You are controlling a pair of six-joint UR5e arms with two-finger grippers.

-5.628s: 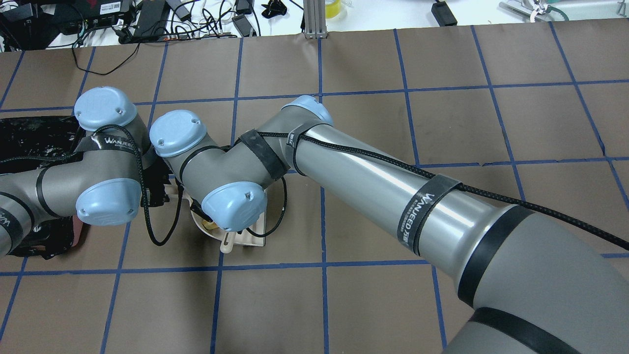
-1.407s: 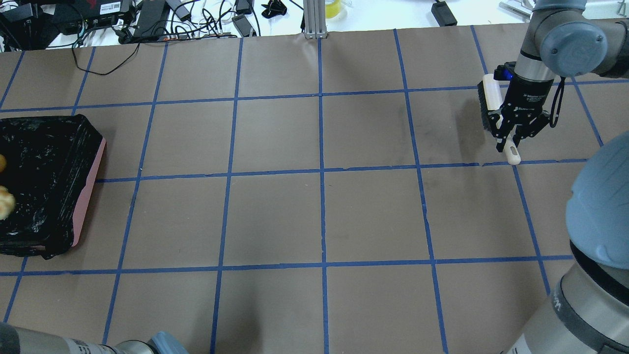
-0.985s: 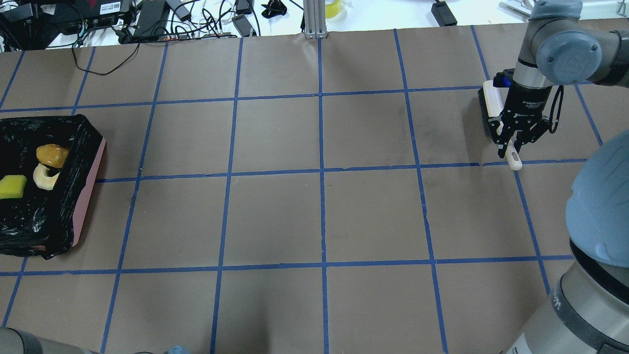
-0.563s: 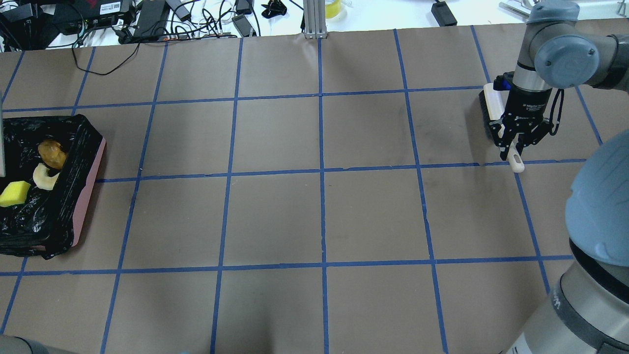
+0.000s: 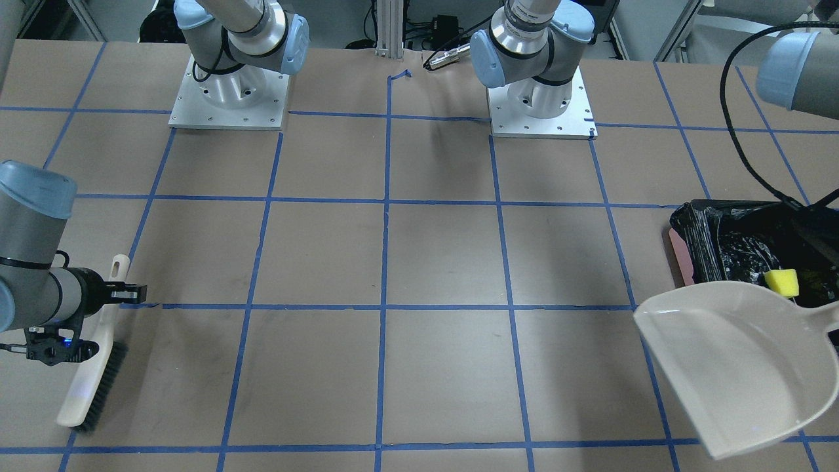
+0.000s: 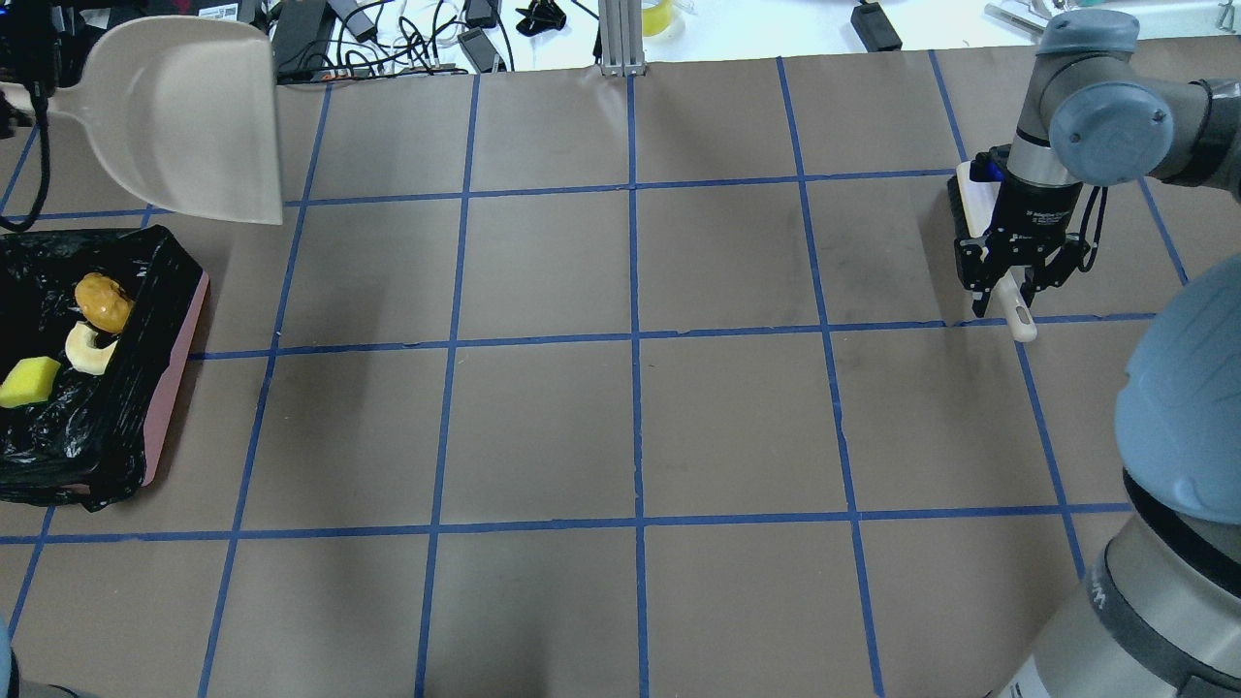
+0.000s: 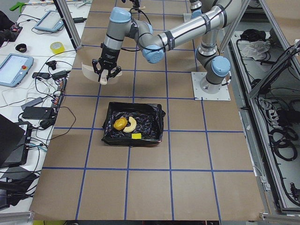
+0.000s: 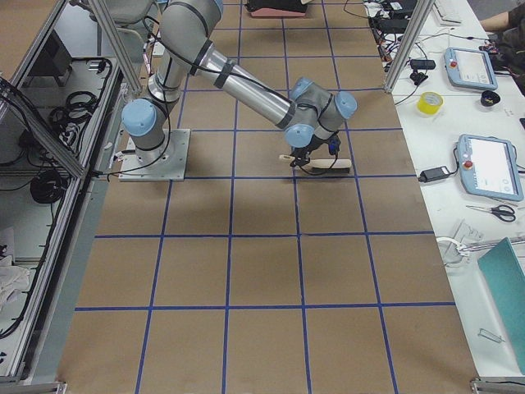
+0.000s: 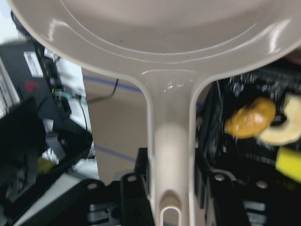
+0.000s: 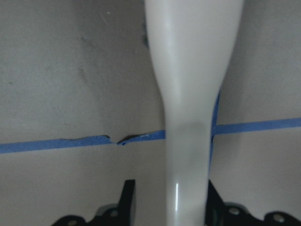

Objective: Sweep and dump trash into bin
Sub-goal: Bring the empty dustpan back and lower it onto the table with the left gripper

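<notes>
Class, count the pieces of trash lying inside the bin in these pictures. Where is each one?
3, all inside the bin: the brown lump farthest back, the tan curved piece beside it, and the yellow sponge nearest the robot. The crinkled liner could hide more.

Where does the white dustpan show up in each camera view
Front-facing: dustpan, lower right, overlapping the bin.
Overhead: top left, beyond the bin.
Exterior left: only an edge shows upper left, behind the left gripper.
Exterior right: not visible.
Left wrist: fills the top, handle centre.
Right wrist: not visible.
Landmark: the bin.
</notes>
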